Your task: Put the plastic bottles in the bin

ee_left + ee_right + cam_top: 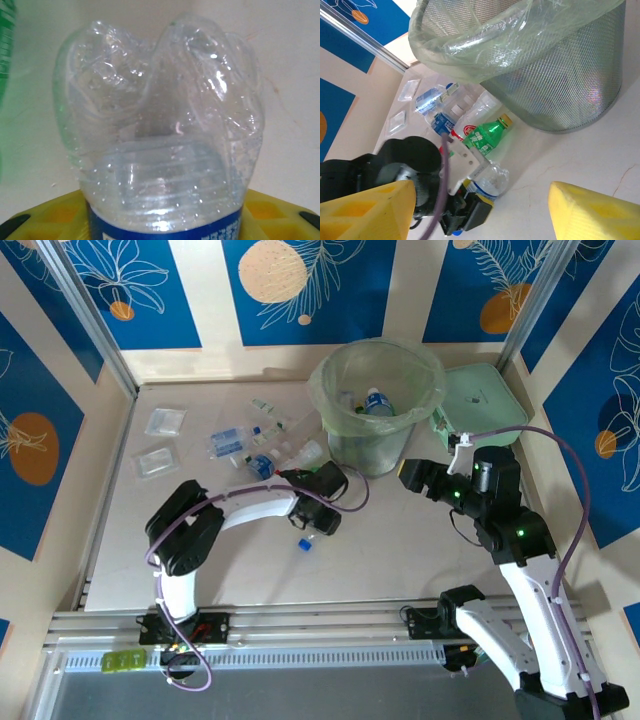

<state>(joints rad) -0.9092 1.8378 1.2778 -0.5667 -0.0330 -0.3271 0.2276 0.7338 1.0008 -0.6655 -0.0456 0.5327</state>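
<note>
A crushed clear bottle (160,125) with a blue label sits between the yellow pads of my left gripper (160,220), which is shut on it just above the table. The right wrist view has the same bottle (492,181) in that gripper, left of the bin (570,85). The bin (370,445), round with a pale-green liner, holds a blue-labelled bottle (377,400). More bottles (260,465) lie left of it, among them a green one (487,135) and a white one with a red label (467,122). My left gripper (322,502) is near the bin's foot. My right gripper (482,205) (415,475) stands open and holds nothing.
A pale-green square lid (480,400) lies right of the bin. Two flat clear packets (165,421) (155,462) rest at the far left. A blue cap (303,544) is on the bottle in my left gripper. Walls close the table at back and sides.
</note>
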